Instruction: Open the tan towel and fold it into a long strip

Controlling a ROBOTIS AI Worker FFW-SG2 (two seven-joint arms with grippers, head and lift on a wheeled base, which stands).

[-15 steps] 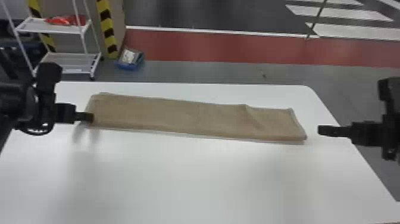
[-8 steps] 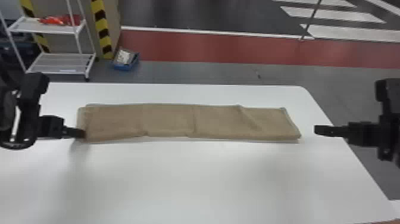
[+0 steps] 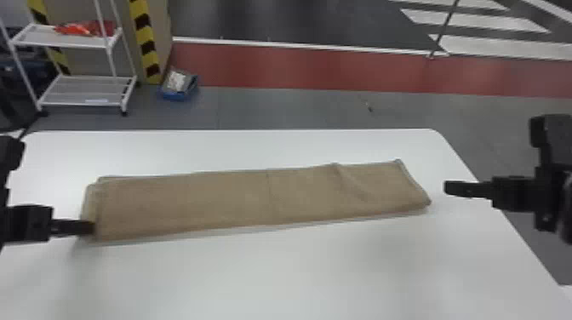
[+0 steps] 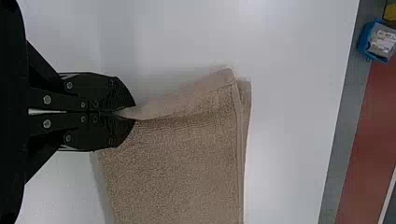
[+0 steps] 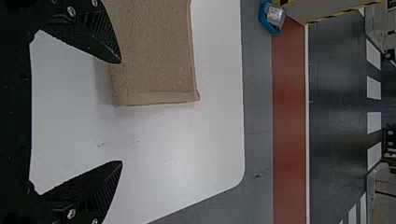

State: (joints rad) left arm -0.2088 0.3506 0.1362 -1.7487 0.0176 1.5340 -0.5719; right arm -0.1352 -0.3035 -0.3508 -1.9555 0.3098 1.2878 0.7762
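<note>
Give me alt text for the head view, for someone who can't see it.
A tan towel lies folded in a long strip across a white table, with the left pincer at its left end, by the near corner, and the right pincer just off its right end. Beyond the table are a white shelf unit and a red floor band.

Yeah, it's black all over: chunky left arm (image 3: 25,223), matching right arm (image 3: 553,178), dark fingers (image 5: 100,30) tapering to points with fine ridges, plus round silvery screws (image 4: 47,99).
</note>
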